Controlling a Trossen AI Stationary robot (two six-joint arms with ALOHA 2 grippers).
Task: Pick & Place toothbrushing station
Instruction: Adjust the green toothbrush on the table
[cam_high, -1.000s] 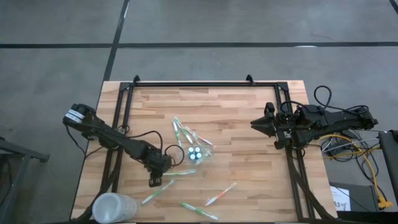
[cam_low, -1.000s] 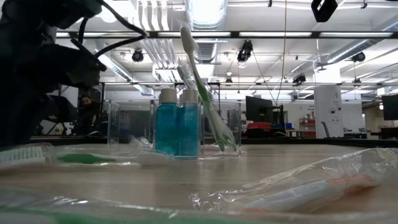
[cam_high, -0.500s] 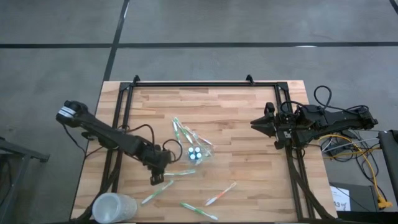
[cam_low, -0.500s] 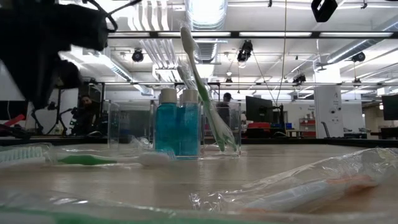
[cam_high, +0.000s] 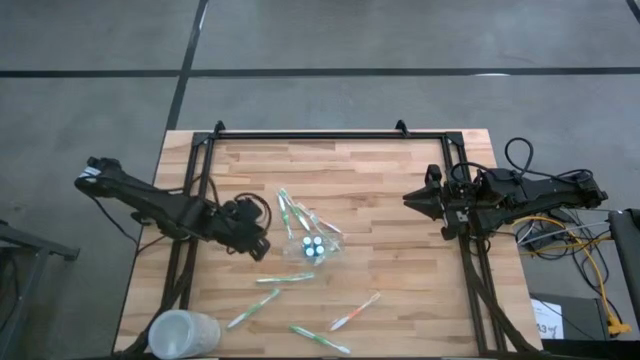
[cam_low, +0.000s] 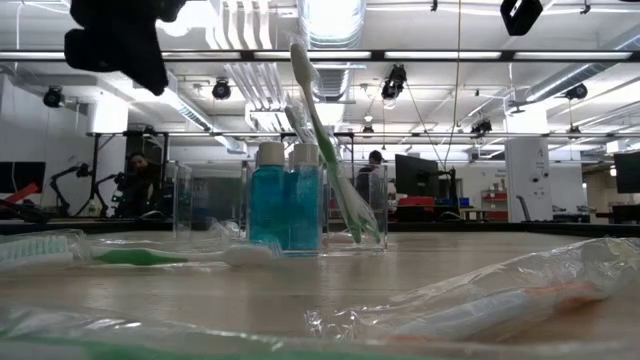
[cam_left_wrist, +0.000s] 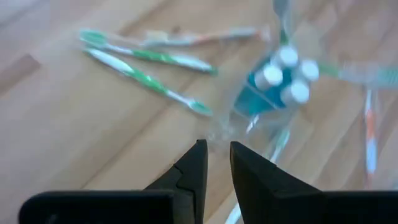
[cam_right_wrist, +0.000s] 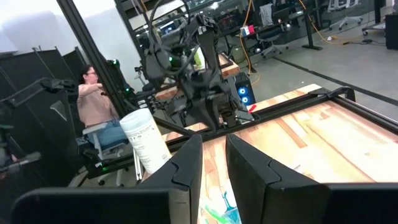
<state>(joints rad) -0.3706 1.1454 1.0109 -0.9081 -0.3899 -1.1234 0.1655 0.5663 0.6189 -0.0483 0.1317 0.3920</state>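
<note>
The see-through holder stands upright on the wooden table, holding blue tubes with white caps and a green-and-white toothbrush. It also shows in the left wrist view. My left gripper hovers part open and empty above the table, just left of the holder; its fingers point toward the holder. My right gripper waits part open and empty at the table's right side.
Loose toothbrushes lie flat on the table near the front edge, and more lie beyond the holder. A frosted white cup stands at the near left corner. A black frame runs along the far edge.
My left gripper has risen from low over the table near the front toothbrushes and gone toward the far edge, turning so its fingers point toward the holder. The holder and the toothbrushes have stayed in place.
</note>
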